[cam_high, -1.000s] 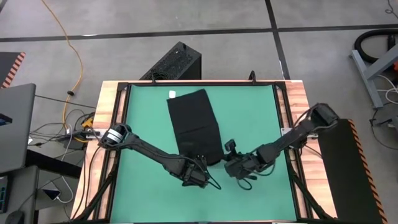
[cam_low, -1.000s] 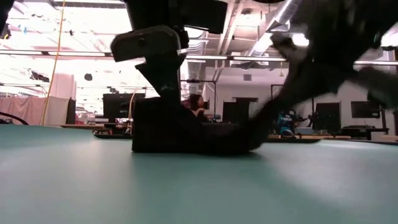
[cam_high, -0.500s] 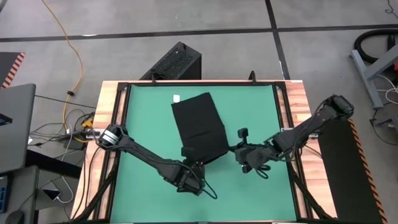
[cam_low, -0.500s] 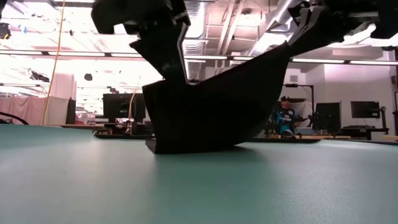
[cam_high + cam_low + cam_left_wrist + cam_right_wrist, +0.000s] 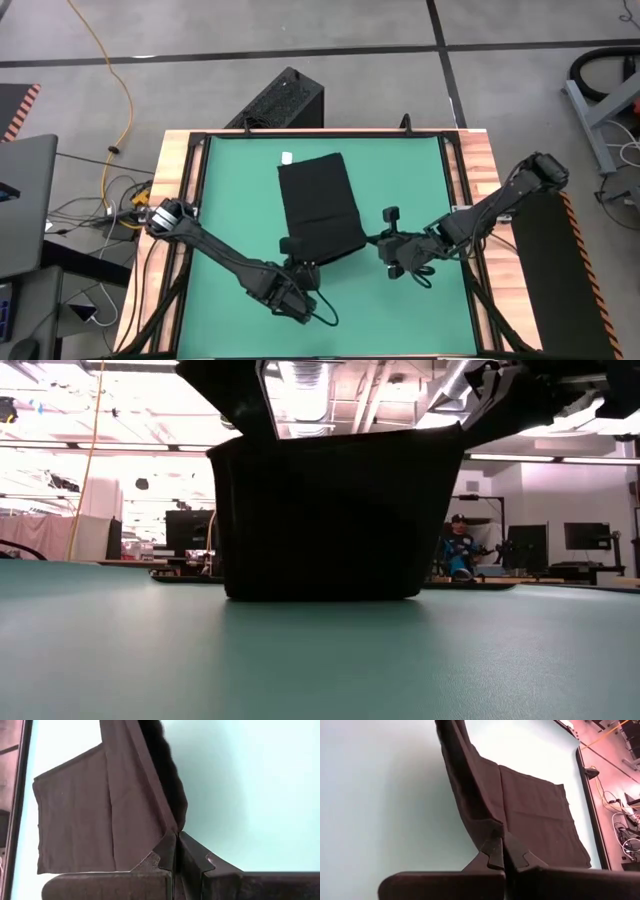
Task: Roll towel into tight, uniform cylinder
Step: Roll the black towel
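The black towel (image 5: pixel 318 200) lies on the green mat (image 5: pixel 410 180), its white tag (image 5: pixel 286 158) at the far left corner. Its far part rests flat on the mat, while its near edge is raised; in the low view the towel (image 5: pixel 335 520) stands like a wall. My left gripper (image 5: pixel 297 247) is shut on the near left corner, and my right gripper (image 5: pixel 369 238) is shut on the near right corner. My left gripper pinches the towel's near left corner (image 5: pixel 171 832) between its two fingers, slanting down from the near side. That corner is lifted clear; the cloth runs down from it to the mat. My right gripper pinches the near right corner (image 5: pixel 492 831) between its two fingers, slanting down from the table's right. The near edge (image 5: pixel 340 435) spans level between the two grips, off the mat.
A black ribbed box (image 5: pixel 282 100) stands on the floor beyond the table's far edge. Wooden rims (image 5: pixel 482 190) border the mat. A laptop (image 5: pixel 20 200) and cables sit at the left. A person (image 5: pixel 457 550) shows far behind in the low view.
Both grippers have risen with the towel's near corners. The near edge has come up off the mat, right side first, and now hangs level. My left gripper has also gone toward the table's left edge. The towel's far part stays on the mat.
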You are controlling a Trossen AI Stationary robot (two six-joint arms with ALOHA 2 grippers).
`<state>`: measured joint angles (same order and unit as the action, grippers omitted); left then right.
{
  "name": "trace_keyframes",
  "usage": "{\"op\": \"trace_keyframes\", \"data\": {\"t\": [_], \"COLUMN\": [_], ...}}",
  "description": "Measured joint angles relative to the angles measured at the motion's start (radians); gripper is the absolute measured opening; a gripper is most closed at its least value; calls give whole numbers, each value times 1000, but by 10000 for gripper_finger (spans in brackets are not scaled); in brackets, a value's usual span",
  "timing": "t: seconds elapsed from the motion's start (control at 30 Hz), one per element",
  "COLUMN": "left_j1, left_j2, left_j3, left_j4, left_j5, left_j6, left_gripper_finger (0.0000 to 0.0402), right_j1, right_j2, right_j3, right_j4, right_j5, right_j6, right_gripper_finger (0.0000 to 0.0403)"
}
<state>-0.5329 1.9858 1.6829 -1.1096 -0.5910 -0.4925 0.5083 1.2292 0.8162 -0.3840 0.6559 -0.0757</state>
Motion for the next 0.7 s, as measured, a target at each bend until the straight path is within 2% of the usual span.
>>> {"op": "trace_keyframes", "data": {"t": [0.4, 0.7], "left_j1": [-23, -23], "left_j2": [0, 1], "left_j3": [-1, -2], "left_j4": [-154, -151], "left_j5": [94, 25], "left_j6": [-80, -120], "left_gripper_finger": [0, 0], "right_j1": [0, 0], "right_j2": [-1, -1], "right_j3": [0, 0], "right_j4": [-8, 2], "right_j5": [27, 32], "right_j6": [5, 0], "right_gripper_finger": [0, 0]}}
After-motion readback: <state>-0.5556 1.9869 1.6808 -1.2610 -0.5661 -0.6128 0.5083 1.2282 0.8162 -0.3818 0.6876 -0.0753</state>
